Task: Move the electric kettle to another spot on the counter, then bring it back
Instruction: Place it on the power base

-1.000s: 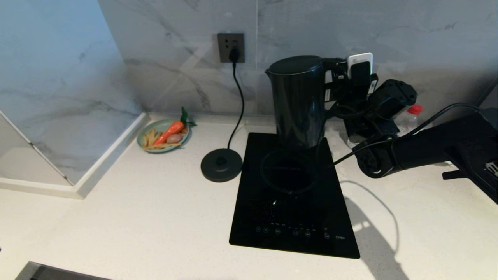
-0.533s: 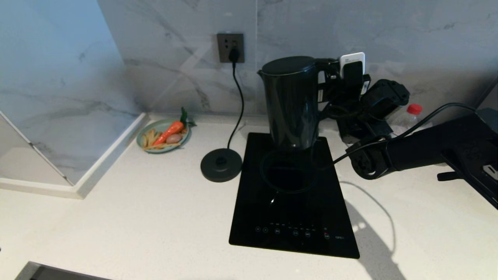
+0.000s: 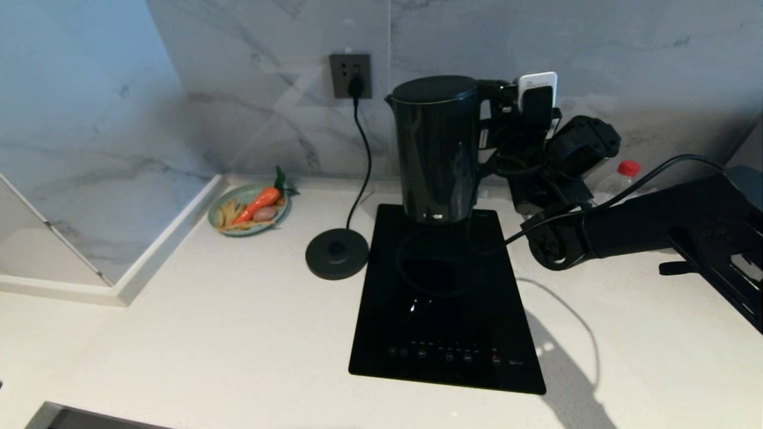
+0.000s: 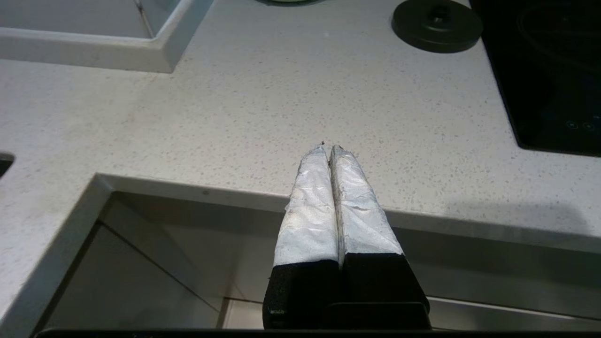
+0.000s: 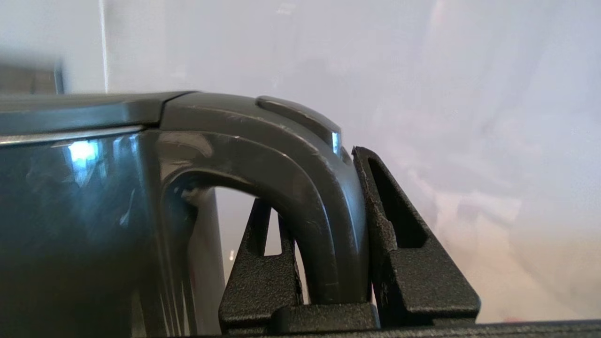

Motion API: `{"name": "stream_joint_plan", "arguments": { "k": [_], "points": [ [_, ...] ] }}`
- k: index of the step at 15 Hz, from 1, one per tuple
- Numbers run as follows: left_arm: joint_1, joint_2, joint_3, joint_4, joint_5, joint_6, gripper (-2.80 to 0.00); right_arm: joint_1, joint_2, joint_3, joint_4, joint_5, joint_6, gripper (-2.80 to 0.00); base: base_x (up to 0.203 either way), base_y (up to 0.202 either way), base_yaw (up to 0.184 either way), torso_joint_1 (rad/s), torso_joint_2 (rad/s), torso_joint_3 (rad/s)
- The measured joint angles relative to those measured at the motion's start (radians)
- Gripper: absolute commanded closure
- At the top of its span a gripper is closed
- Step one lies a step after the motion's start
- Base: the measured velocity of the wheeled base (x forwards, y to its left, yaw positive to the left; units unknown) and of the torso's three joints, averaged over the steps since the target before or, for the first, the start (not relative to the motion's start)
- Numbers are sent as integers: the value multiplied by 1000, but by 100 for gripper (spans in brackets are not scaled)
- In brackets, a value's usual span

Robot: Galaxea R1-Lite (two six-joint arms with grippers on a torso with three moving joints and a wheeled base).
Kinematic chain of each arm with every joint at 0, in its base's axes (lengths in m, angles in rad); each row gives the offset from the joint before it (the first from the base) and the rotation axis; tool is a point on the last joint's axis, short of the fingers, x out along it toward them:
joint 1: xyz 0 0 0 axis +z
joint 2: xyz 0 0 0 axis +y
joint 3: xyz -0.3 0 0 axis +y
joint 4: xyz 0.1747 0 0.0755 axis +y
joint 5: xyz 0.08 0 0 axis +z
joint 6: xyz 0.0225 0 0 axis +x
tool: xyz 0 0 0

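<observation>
**Kettle held above the cooktop's far edge**

The kettle [image 3: 438,149] is seen upper centre of the head view, over the cooktop [image 3: 447,310] set in the counter [image 3: 208,333]. Its handle [image 5: 305,197] is pinched between the right gripper's [image 5: 328,234] fingers. The base [image 3: 337,253] lies just left of the cooktop. The left gripper [image 4: 328,155] is pressed together above the counter's front edge.

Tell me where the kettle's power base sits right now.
In the head view, the power base sits on the counter, just left of the cooktop, below the wall socket.
</observation>
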Motion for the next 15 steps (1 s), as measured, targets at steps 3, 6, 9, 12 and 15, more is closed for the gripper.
{"name": "stream_joint_plan", "arguments": {
  "k": [3,6,9,12,15],
  "points": [
    [0,0,0,0,0,1,0,7,8,-6,6,3,1,0,1,-10,159,111,-237,-136],
    [0,0,0,0,0,0,0,3,15,3,-23,8,2,0,-1,-7,158,10,-23,-15],
    [0,0,0,0,0,0,0,1,21,19,-63,20,-3,0,-1,2,27,3,2,0],
    [0,0,0,1,0,0,0,-6,18,41,-59,7,-7,0,0,0,0,0,0,0],
    [-1,0,0,0,1,1,0,-5,15,93,-60,-7,-2,0,0,0,0,0,0,0]
  ]
}}
